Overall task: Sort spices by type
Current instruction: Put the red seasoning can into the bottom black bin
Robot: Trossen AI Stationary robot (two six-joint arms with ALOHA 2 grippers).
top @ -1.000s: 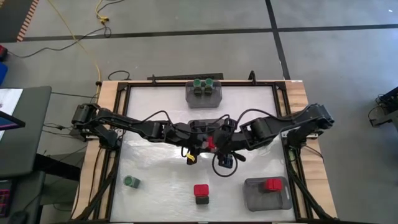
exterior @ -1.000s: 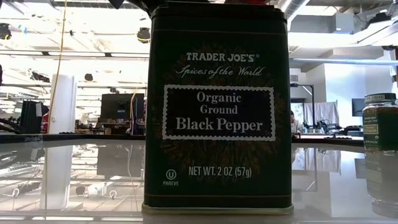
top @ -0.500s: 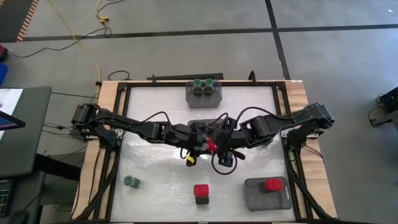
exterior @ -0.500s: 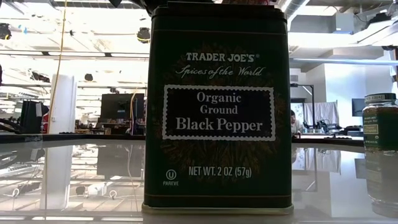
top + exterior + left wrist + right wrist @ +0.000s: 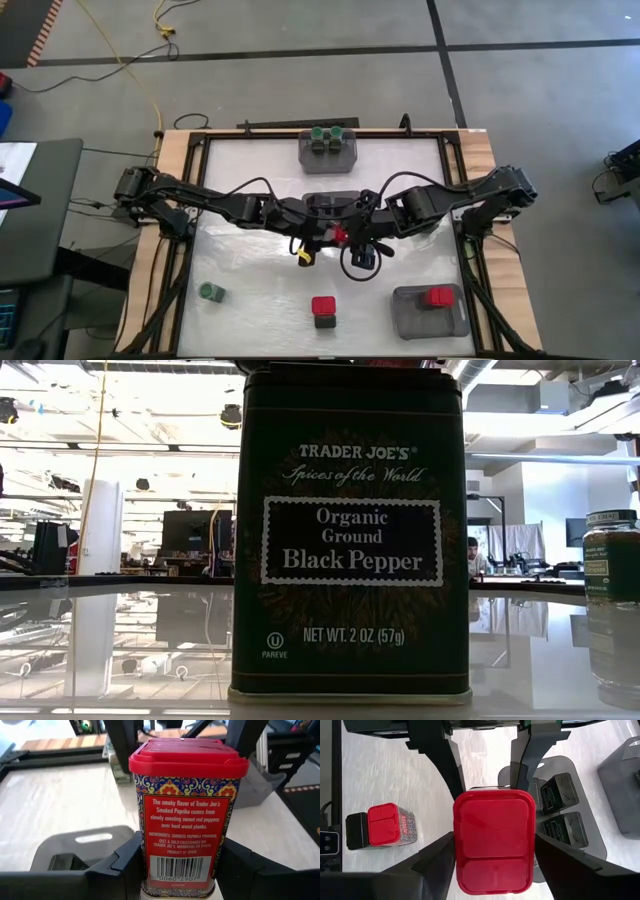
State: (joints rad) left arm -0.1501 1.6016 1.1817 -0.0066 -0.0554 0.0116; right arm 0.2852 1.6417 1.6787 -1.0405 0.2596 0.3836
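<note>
ok so both arms meet over the middle of the table. The left gripper (image 5: 181, 870) is clamped on the smoked paprika tin (image 5: 182, 820), 1 dark finger pressed to each side of the tin low down, and the tin stands upright with its square red cap on top. From overhead the tin is held just on the near side of the centre bin (image 5: 330, 203). The right gripper (image 5: 494, 865) has the same tin between its sides, up at cap level and facing the left one, but honestly I can't tell if it's actually gripping or just sitting around it

Rest of the spices:
- the centre bin has 2 black-topped tins (image 5: 560, 792) in it, side by side
- far bin (image 5: 328, 155) at the back edge holds 2 green-capped jars (image 5: 316, 133)
- near-right bin (image 5: 425, 318) has 1 red-capped tin (image 5: 438, 296) inside
- a loose red-capped tin (image 5: 323, 310) stands on the table near the front edge, roughly centre
- a loose green-capped jar (image 5: 210, 292) sits at the front left, well apart from everything else

The low camera is basically blocked by a Black Pepper tin (image 5: 350, 530) standing right in front of it, with another jar (image 5: 612, 555) poking in at the right edge
</note>
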